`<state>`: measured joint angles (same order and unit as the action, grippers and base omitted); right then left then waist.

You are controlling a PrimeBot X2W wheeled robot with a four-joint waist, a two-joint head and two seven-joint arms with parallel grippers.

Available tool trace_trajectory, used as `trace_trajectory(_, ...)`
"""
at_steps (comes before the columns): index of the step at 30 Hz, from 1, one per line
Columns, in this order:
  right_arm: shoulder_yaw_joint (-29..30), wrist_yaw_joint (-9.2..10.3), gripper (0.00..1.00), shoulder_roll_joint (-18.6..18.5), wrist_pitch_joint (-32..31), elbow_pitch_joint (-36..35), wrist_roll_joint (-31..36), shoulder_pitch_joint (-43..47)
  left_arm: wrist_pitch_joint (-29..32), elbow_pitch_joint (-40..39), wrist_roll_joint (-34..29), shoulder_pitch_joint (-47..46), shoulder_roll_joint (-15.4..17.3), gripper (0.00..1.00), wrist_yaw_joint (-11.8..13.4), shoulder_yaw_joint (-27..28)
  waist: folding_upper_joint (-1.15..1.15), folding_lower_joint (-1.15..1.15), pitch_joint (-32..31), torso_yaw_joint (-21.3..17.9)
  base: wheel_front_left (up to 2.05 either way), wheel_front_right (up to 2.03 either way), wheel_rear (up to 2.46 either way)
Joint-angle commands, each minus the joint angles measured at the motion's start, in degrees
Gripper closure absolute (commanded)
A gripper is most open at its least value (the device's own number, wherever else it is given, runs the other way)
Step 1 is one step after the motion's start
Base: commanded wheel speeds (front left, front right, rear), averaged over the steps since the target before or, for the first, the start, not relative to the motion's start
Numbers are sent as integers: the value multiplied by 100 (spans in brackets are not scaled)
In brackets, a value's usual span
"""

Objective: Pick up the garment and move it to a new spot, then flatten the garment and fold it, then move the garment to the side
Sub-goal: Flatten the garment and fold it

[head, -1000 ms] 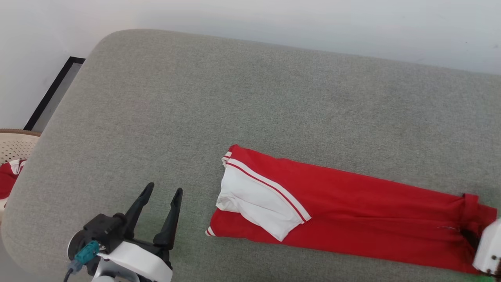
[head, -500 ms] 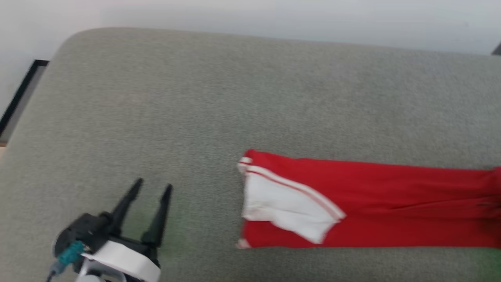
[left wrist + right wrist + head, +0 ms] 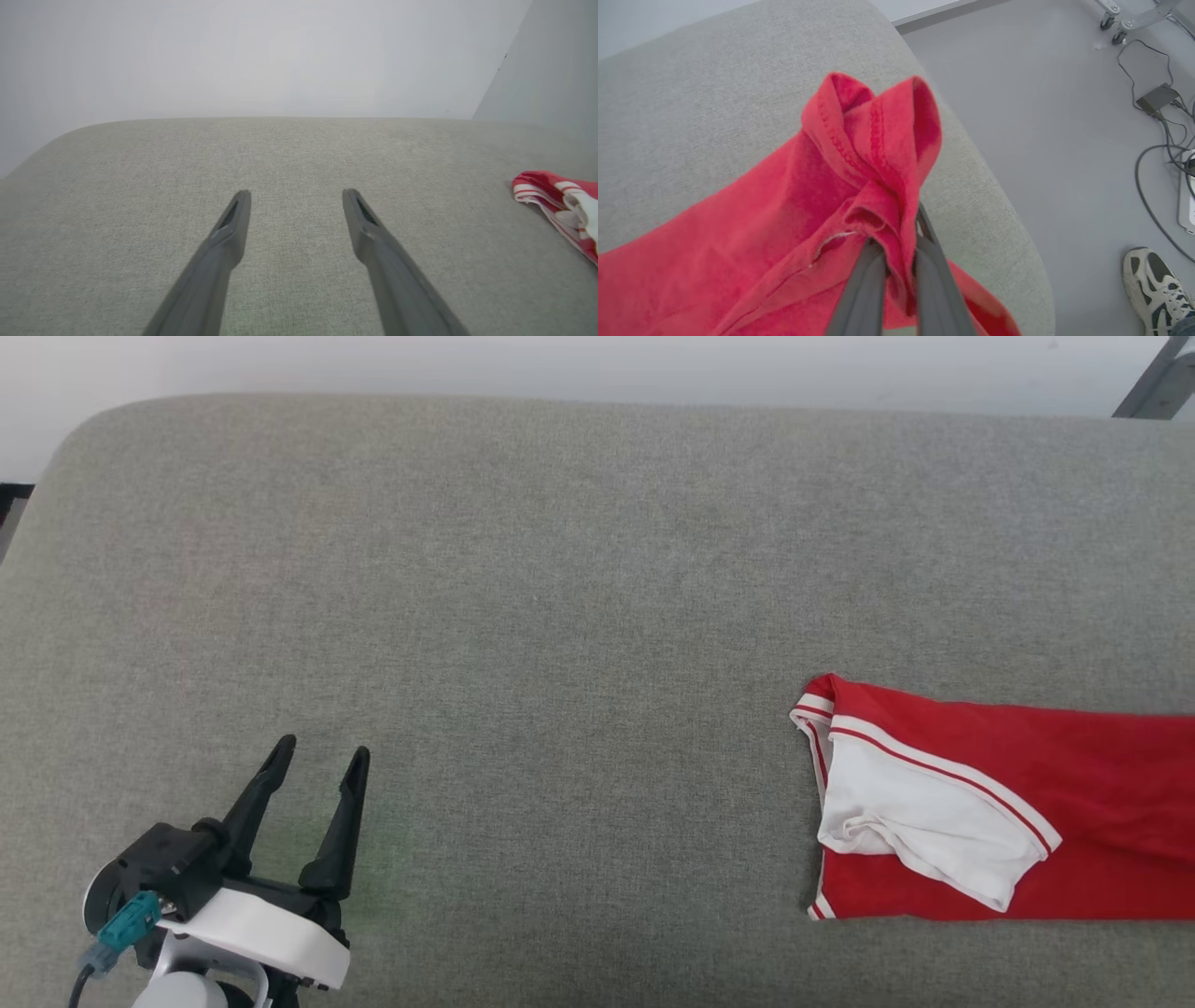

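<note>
- Your right hand (image 3: 899, 242) is clamped on a bunched fold of the garment (image 3: 775, 224), with red cloth gathered and rising just past its fingertips. The pinch sits at the garment's end, so the rest can trail behind the hand in one long strip.
- From that grip the garment runs away from the right hand across the grey cushion (image 3: 691, 93). It lies flat and narrow, and by the look of it is already doubled lengthwise.
- In the head view the garment (image 3: 1074, 775) lies well apart from your left hand (image 3: 322, 749), off to that hand's right. A white sleeve (image 3: 924, 812) is folded over the red at the end nearest it.
- Your left hand is spread wide and holds nothing, poised low over bare cushion. It is idle there while the right hand works the garment alone.
- The gripped end lies near the cushion's rounded corner, with the floor (image 3: 1041, 116), cables (image 3: 1153, 154) and a person's shoe (image 3: 1153, 280) beyond the right hand. A drag farther that way risks sliding cloth over the edge.
</note>
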<state>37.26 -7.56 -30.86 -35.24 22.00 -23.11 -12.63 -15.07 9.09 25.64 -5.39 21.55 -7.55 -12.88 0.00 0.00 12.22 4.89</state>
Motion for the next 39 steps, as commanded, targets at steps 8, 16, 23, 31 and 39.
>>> trace_trajectory(8, -1304, 10, 100, 301, -517, -988, -605, 331, -11, 94, -85, 91, -73, 0, 16, -61, 0, 0, -215, 46, 0, 0, 0)
trace_trajectory(16, -2928, 10, 100, 703, -1107, -2557, -1075, 475, -11, 128, -109, 124, -105, 0, 16, -163, 0, 0, -318, 231, 0, 0, 0)
trace_trajectory(23, -4030, 9, 100, 851, -1375, -3035, -1063, 358, -11, 214, -64, 1, -66, 0, 16, -272, 0, 0, -333, 442, 0, 0, 0)
trace_trajectory(31, -4806, 9, 100, 850, -1217, -2485, -986, 189, -11, 170, -94, -37, -88, 0, 16, -308, 0, 0, -308, 555, 0, 0, 0)
trace_trajectory(39, -5122, 10, 3, 771, -634, -1836, -1095, 1, -11, 152, -95, -89, -65, 0, 16, -293, 0, 0, -316, 494, 0, 0, 0)
